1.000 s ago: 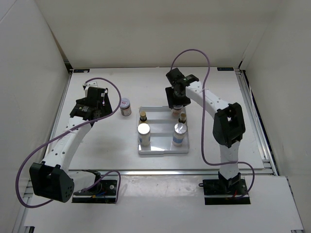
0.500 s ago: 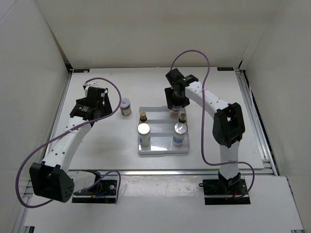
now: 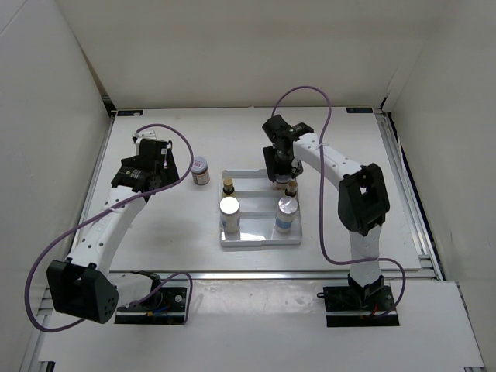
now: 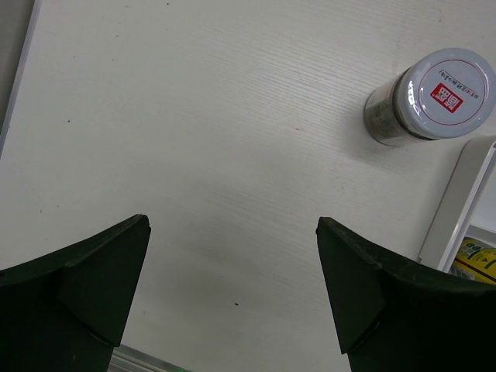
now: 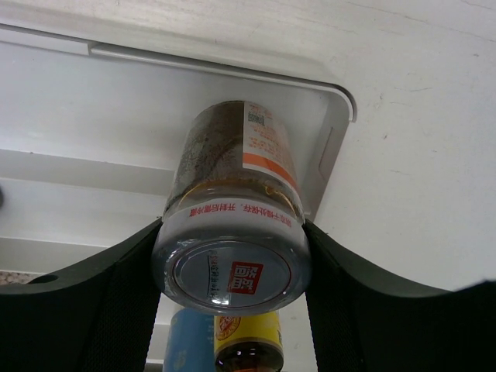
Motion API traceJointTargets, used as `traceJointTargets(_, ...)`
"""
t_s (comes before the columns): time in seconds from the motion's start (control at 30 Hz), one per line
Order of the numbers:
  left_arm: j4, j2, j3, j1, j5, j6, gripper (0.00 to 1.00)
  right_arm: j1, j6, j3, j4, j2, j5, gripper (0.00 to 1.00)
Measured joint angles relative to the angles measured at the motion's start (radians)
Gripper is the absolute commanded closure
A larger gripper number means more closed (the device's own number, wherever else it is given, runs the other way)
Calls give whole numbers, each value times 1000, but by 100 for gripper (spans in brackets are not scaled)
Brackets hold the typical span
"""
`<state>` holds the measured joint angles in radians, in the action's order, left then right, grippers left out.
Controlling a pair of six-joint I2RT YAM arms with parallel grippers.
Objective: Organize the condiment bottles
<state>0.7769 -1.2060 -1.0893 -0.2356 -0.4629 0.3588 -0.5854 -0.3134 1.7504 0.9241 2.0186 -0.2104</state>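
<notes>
Right claw (image 5: 231,256): part closed, both fingers pressed on the lid end of the held jar (image 5: 229,170); the grip looks square.
Held jar: base pointing into the far right corner compartment of the tray (image 5: 194,66), close to its corner wall. We cannot tell whether the base touches the floor.
Change: over the last second the right arm has drawn in and carried the held jar lower over that compartment. We judge the placing to be nearly complete, release still to come.
Left claw (image 4: 232,232): jaws fully apart, holding nothing, hovering over bare bench (image 4: 194,116); no movement noted.
Loose jar (image 4: 434,97): upright on the bench, just outside the tray's left rim, ahead and to the right of the left claw, well apart from it. It has not shifted.
Tray contents: two yellow bottles (image 3: 229,186) in the middle row, two white cylinders (image 3: 229,208) in the near row, all upright.
Remaining: in our judgement, one jar to release and the loose jar to fetch.
Risk: the near yellow bottle stands just beside the right claw.
</notes>
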Motion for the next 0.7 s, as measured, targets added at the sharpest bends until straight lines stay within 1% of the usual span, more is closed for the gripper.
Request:
traceJointTargets(0.03,0,1,0,0,0,0,0,0,0,0,1,0,-1,89)
traceJointTargets(0.1,0,4,0,0,0,0,0,0,1,0,2,2,-5,71)
traceJointTargets(0.13,0,5,0,0,0,0,0,0,1,2,2,3,-8,67)
traceJointTargets(0.17,0,6,0,0,0,0,0,0,2,4,3,8,-11,51)
traceJointTargets(0.23,0,6,0,0,0,0,0,0,5,14,7,25,-18,31)
traceJointTargets(0.27,0,6,0,0,0,0,0,0,6,16,8,35,-20,19)
traceJointTargets(0.33,0,6,-1,0,4,0,0,0,11,23,10,53,-34,11)
traceJointTargets(0.4,0,5,-2,0,17,0,0,0,13,24,13,59,-53,0)
traceJointTargets(0.57,1,-20,-19,0,66,1,0,0,32,36,16,39,-114,0)
traceJointTargets(0.7,2,-84,-105,0,117,8,0,0,35,36,13,-38,-140,0)
